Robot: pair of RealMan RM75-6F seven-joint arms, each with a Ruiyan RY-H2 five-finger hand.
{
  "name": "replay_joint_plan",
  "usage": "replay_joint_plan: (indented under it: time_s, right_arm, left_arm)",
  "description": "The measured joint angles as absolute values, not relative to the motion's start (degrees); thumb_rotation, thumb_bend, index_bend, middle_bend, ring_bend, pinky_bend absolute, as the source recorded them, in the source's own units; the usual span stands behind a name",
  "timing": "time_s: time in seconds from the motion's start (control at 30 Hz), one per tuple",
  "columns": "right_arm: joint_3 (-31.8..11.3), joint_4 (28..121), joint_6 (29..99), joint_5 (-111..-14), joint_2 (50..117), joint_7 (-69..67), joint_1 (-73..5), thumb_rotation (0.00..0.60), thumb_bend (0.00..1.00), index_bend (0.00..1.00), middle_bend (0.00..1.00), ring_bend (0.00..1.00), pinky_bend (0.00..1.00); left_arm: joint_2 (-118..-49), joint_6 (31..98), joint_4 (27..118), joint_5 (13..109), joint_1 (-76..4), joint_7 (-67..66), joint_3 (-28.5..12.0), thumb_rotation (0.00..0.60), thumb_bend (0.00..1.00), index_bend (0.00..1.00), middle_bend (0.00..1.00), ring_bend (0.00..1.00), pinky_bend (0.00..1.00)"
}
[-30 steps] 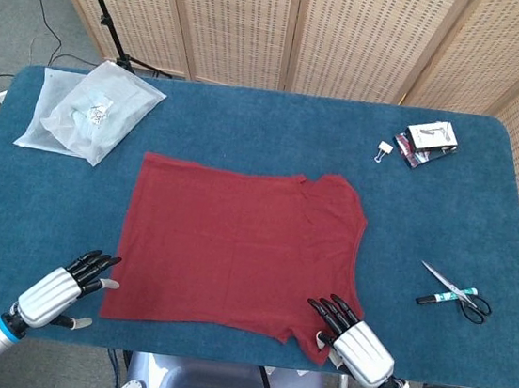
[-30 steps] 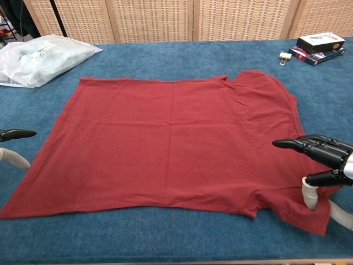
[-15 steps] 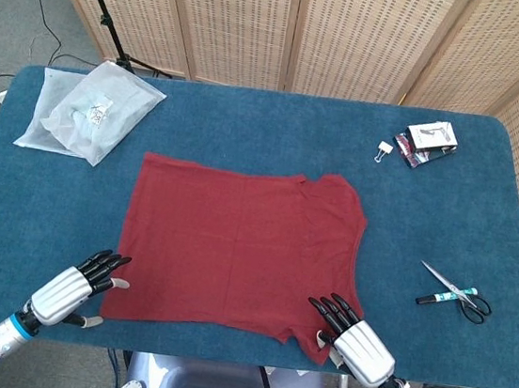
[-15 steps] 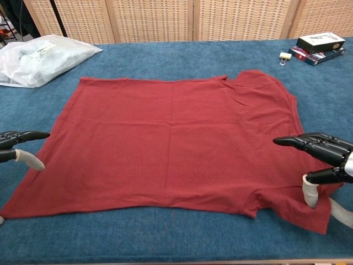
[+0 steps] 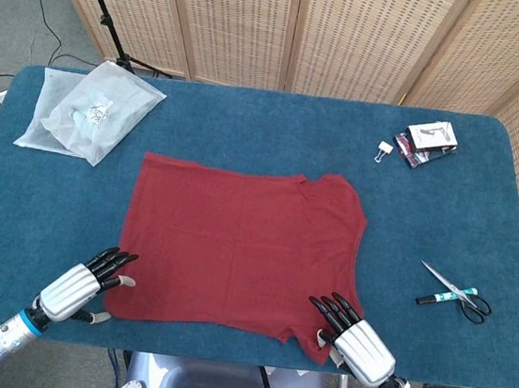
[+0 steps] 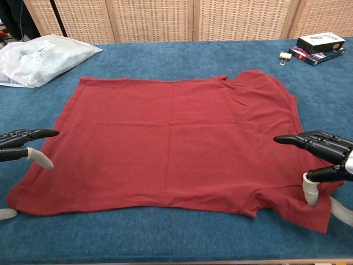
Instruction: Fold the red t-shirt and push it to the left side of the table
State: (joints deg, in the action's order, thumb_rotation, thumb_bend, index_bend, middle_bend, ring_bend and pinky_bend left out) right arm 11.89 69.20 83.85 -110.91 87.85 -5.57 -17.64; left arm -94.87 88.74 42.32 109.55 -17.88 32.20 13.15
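Stage: I am judging the task as barely begun; no fold is showing and no push has been made.
Shirt: the shirt [image 5: 239, 245] is lying flat and fully spread on the table [image 5: 277, 125], around the middle and a little toward 6 o'clock, with a sleeve pointing to 5 o'clock.
Left hand: I am holding my left hand [image 5: 80, 287] at the shirt's 7 o'clock corner, fingers [image 6: 34, 133] apart and stretched out just over the hem; it is gripping nothing, and I cannot tell whether the thumb is touching the cloth.
Right hand: my right hand [image 5: 353, 335] is sitting at the 5 o'clock sleeve, gripping the fabric, thumb tip down at the sleeve.
Done: only the right hand's grip on the sleeve, as I am reading it; both hands are sitting at the near edge.
Left to do: I am still needing to grip the near hem with my left hand, carry it over toward 12 o'clock, fold again as needed, then slide the bundle toward 9 o'clock.
Watch: a bag [image 5: 92, 112] is occupying the 10 o'clock corner, so I am planning the push to stop short of it.
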Motion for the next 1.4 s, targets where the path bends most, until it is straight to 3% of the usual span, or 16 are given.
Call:
replay_joint_plan:
  time_s: [0.57,0.93,1.4]
  right_arm:
    - [11.83,69.50,83.82,-110.67,87.60,-5.50,-17.72,0.600,0.57,0.59,0.00,0.00,0.00]
    - [11.75,69.62,83.75,-110.47,87.44,-5.58,-17.78,0.600,0.57,0.59,0.00,0.00,0.00]
    - [11.88,69.46,83.59,-110.53,87.53,-5.40,-17.80,0.600,0.57,0.59,0.00,0.00,0.00]
  left_arm:
    - [-94.59,88.23,43.32,108.64,-18.46,32.87,14.06,0.600,0.34,0.40,0.00,0.00,0.00]
    - [-94.99,87.99,43.36,107.94,-18.28,33.66,14.45,0.600,0.40,0.63,0.00,0.00,0.00]
    - [-95.63,88.30,42.48,107.31,-17.96,34.08,14.59,0.600,0.43,0.69,0.00,0.00,0.00]
